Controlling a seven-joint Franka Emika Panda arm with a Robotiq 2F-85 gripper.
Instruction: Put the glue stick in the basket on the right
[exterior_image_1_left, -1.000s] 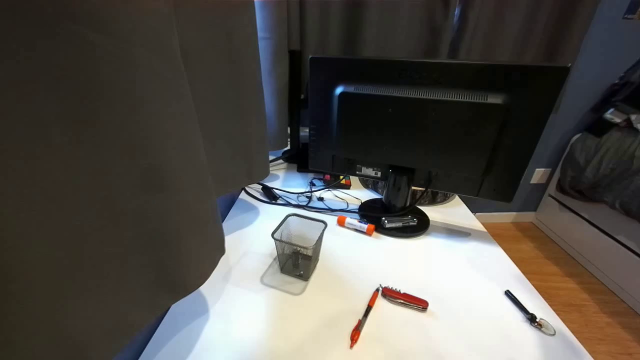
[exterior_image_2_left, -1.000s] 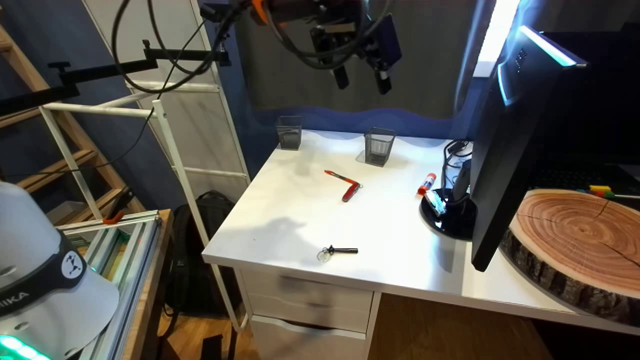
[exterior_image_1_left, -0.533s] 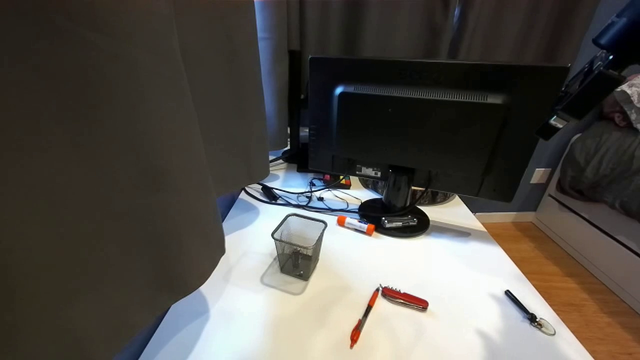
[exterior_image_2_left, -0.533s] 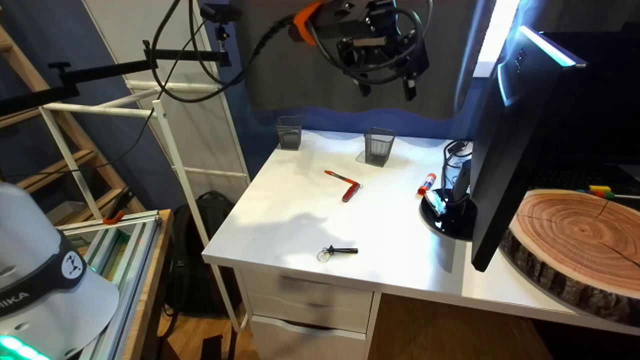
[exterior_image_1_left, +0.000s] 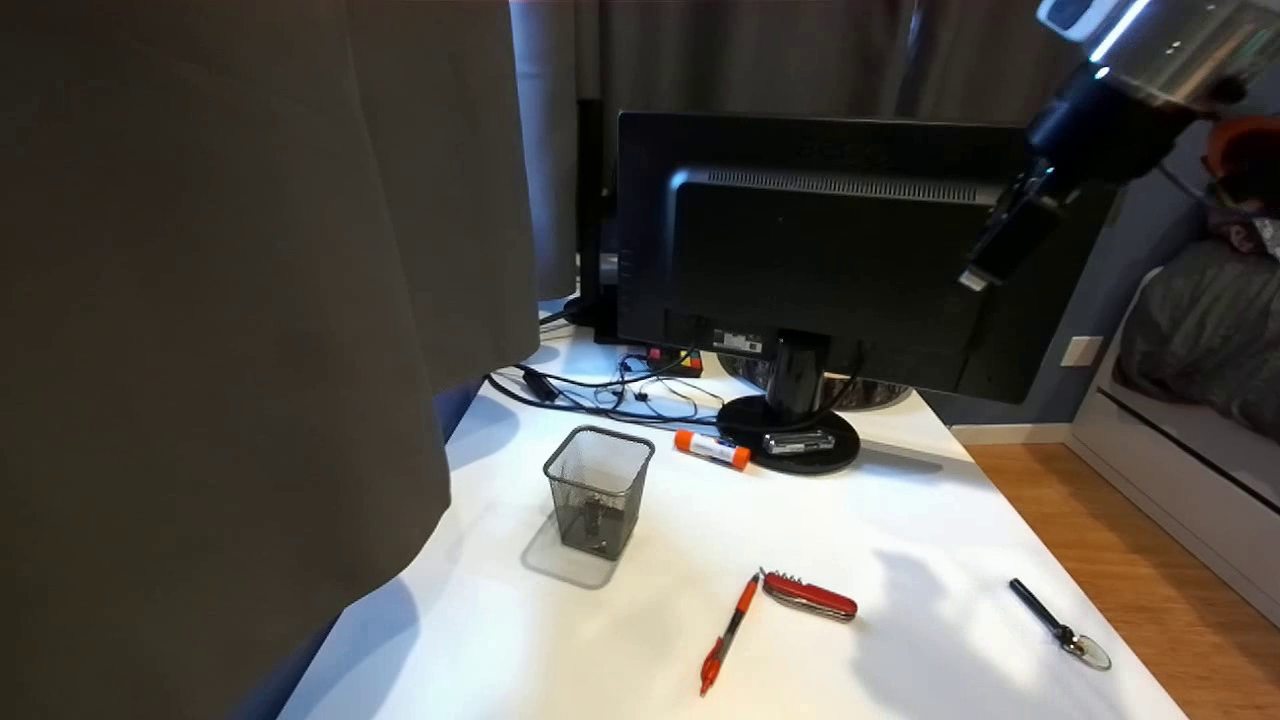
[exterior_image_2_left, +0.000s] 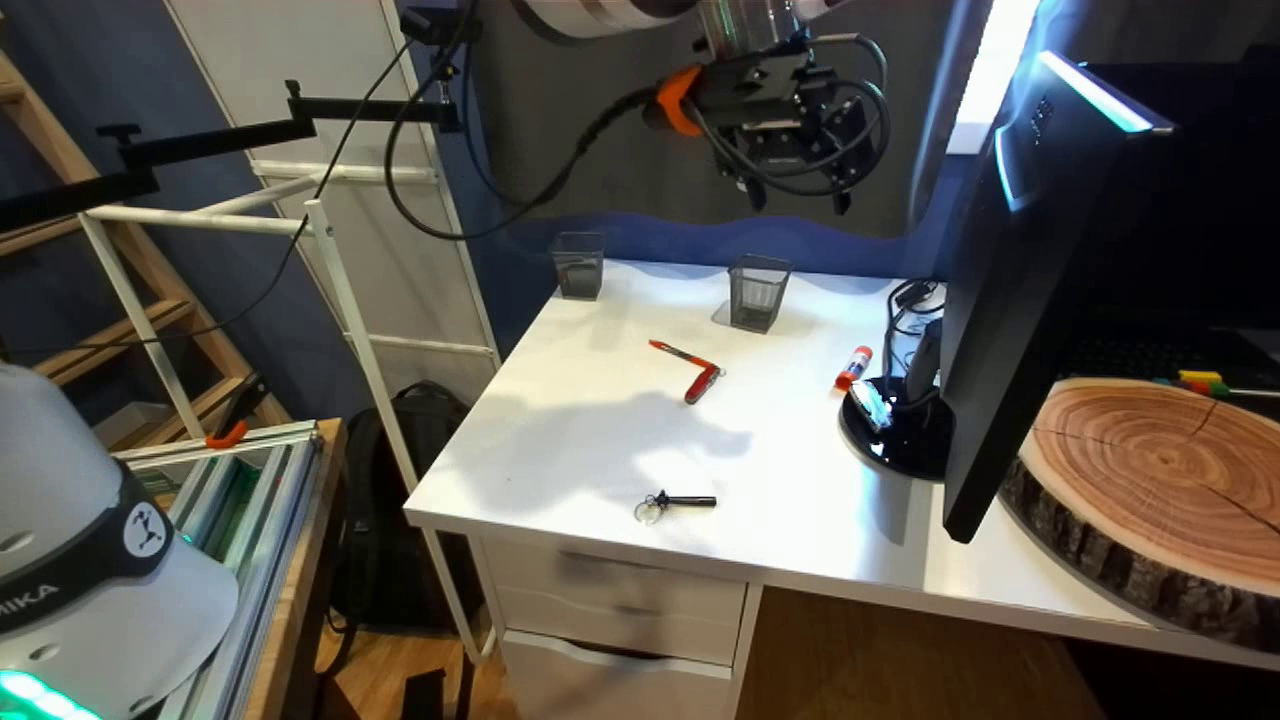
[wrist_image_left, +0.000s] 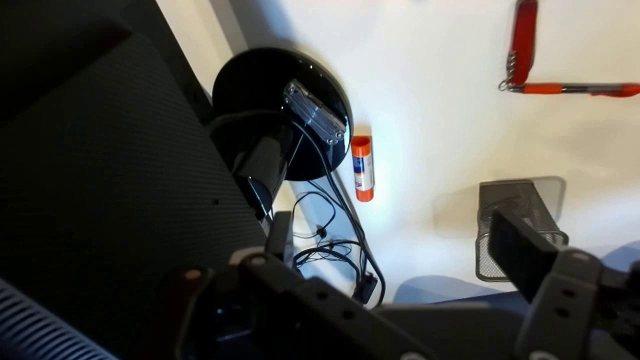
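Nearest to the wrist camera is the gripper, its two fingers spread well apart and aimed down at the desk. In both exterior views it hangs in the air above the desktop. Next up is the dark back of the monitor, filling the left side of the wrist view. Past that, down on the desk, there's the glue stick, orange at both ends with a white label, lying on its side just beside the round black monitor foot. Some shiny metal tool lies on that foot, can't tell what kind exactly. The basket is a dark grey mesh one standing upright, near the glue stick but apart from it, and it's the right one of a pair in an exterior view. One finger covers part of it in the wrist view. Farther along there's a red pocketknife and an orange-red pen laid out kinda like an L, can't say if they touch. Well apart from those, close to the desk's edge, lies a small black stick with a ring on it. The second mesh cup stands at a back corner. Off past the desk are the white robot base and a dark curtain
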